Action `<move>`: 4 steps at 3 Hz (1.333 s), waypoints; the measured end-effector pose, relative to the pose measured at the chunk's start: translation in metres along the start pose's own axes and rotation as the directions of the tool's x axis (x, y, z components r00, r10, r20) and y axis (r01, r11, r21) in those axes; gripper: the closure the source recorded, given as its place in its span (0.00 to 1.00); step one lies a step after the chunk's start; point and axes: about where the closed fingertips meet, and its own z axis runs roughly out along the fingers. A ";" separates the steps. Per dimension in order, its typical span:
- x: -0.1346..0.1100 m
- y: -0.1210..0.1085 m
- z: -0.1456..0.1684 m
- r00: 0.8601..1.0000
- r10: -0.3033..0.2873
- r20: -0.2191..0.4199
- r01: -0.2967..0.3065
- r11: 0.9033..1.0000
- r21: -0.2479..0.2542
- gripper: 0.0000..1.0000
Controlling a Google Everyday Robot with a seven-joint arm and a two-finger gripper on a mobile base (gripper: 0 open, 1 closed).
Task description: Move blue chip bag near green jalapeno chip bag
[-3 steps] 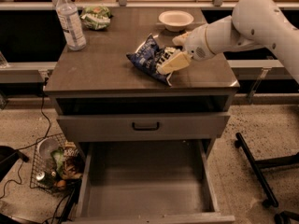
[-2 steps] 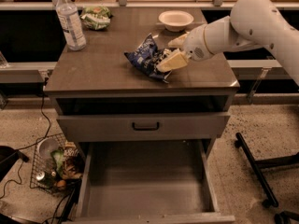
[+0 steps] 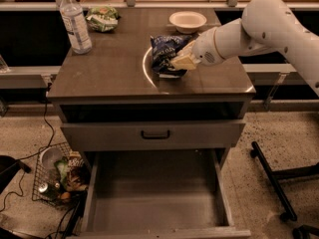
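Over the bench (image 3: 109, 78), a white arm (image 3: 264, 26) is reaching in from the right, its gripper (image 3: 182, 62) fingers clamping the blue chip bag (image 3: 165, 50) right of centre, well apart from the green jalapeno chip bag (image 3: 102, 19) lying at the far-left corner.

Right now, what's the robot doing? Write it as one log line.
gripper: shut on blue chip bag, mid-table | green jalapeno chip bag: back left, beside water bottle | bags: apart
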 end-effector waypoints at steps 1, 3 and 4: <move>0.000 0.000 0.000 1.000 0.000 0.000 0.000 1.000 0.000 1.00; -0.050 -0.015 -0.012 0.994 -0.093 -0.054 0.097 0.993 0.068 1.00; -0.094 -0.043 -0.015 0.987 -0.143 -0.075 0.153 0.977 0.146 1.00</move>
